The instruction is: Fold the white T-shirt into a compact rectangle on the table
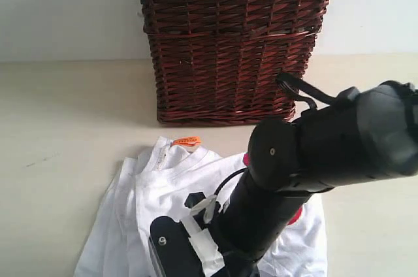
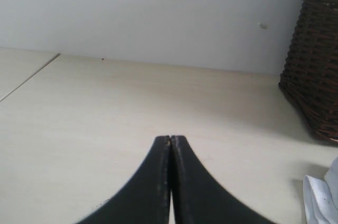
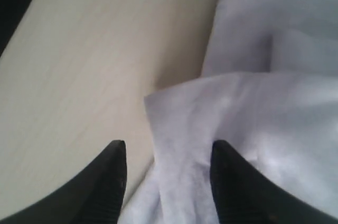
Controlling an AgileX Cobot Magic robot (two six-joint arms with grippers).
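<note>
So, the white T-shirt (image 1: 157, 192) is lying on the table (image 1: 59, 133) toward the edge closest to the camera, roughly mid-width. Its collar and orange neck tag (image 1: 187, 140) point at the wicker basket (image 1: 228, 42), which sits along the far edge. The shirt isn't a rectangle yet, it's spread out with some loose, rumpled layers on one side.

The right gripper (image 3: 169, 147) has its jaws standing apart, medium-wide, right over a folded-over flap of cloth at the shirt's edge where it meets bare table. Nothing looks pinched. I honestly can't tell if the tips are touching the fabric or just above it. The left gripper (image 2: 170, 138) is fully closed on nothing, off over bare table well away from the basket and most of the shirt.

What I'd worry about:
- That flap looks like more than one layer. If the jaws close too shallow they'd probably catch only the top sheet, and the fold would come out lopsided.
- Nothing is pinning the shirt down, so any pull could drag the whole thing across the table instead of folding it.
- The right arm (image 1: 313, 146) covers a big chunk of the shirt in the exterior view, so a crooked fold would be hard to spot from there.
</note>
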